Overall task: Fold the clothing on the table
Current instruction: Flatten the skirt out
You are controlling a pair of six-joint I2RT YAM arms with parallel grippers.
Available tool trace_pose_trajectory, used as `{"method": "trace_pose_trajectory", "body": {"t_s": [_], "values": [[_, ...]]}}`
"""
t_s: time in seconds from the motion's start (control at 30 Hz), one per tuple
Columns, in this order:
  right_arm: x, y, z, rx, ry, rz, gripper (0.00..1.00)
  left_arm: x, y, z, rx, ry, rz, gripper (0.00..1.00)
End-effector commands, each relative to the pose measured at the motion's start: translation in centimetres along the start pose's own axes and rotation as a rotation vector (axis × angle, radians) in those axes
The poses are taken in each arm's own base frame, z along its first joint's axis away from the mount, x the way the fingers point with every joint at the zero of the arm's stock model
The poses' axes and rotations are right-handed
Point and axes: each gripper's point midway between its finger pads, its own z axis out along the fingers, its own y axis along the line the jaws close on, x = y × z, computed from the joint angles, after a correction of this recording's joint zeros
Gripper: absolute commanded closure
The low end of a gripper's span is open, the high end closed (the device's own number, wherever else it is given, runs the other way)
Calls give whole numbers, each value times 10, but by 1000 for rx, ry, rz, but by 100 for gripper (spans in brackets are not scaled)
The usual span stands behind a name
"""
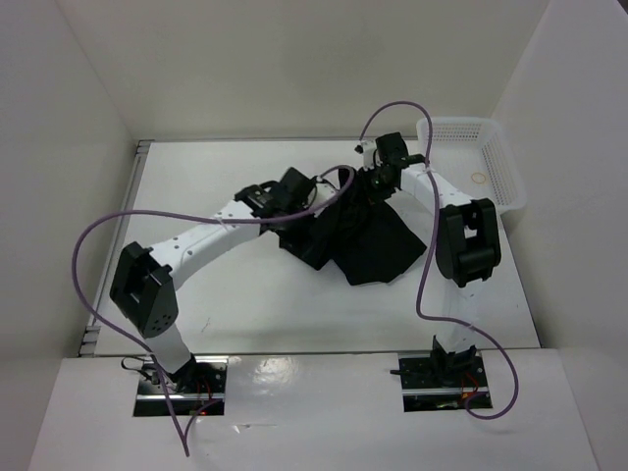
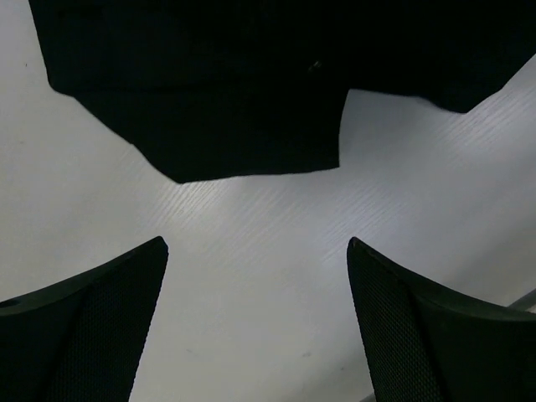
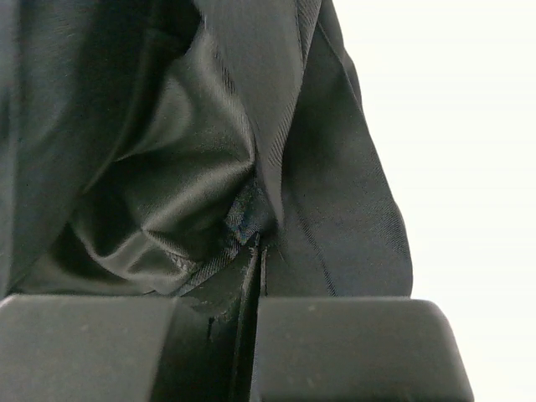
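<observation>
The clothing (image 1: 371,238), a black skirt, lies bunched on the white table (image 1: 226,304) right of centre, and its far edge is lifted. My right gripper (image 1: 377,180) is at that far edge, shut on a pinch of the fabric. In the right wrist view the dark cloth (image 3: 209,142) folds into the closed gripper (image 3: 257,251). My left gripper (image 1: 297,188) hovers at the skirt's left side. In the left wrist view it (image 2: 255,244) stands open over bare table, with a corner of the clothing (image 2: 234,92) just ahead of its fingertips (image 2: 155,251).
A white mesh basket (image 1: 498,165) stands at the table's far right corner with a small round object (image 1: 479,178) inside. White walls close in the left, back and right. Purple cables loop over both arms. A metal rail (image 1: 139,157) runs along the left edge.
</observation>
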Motion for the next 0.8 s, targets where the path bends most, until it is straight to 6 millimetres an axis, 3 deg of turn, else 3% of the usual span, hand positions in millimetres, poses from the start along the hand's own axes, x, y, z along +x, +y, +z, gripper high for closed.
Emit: {"method": "trace_pose_trajectory", "body": {"t_s": [0.0,0.13,0.2,0.37,0.4,0.77], "values": [[-11,-11,-3,45,-16,-10,100,-41,-6,1,-156,-124,-77,7],[-7,-11,2,44,-7,-8,100,-41,-27,26,-220,-131,-84,14],[-2,-13,3,51,4,-6,100,-38,-24,37,-268,-111,-94,16],[-3,-12,-1,53,-7,-8,100,-47,-33,48,-336,-158,-103,24],[-6,-11,-5,54,-17,-11,100,-43,-27,56,-379,-145,-99,28],[0,-12,-13,73,-13,-10,100,-58,-53,74,-425,-182,-68,38]]}}
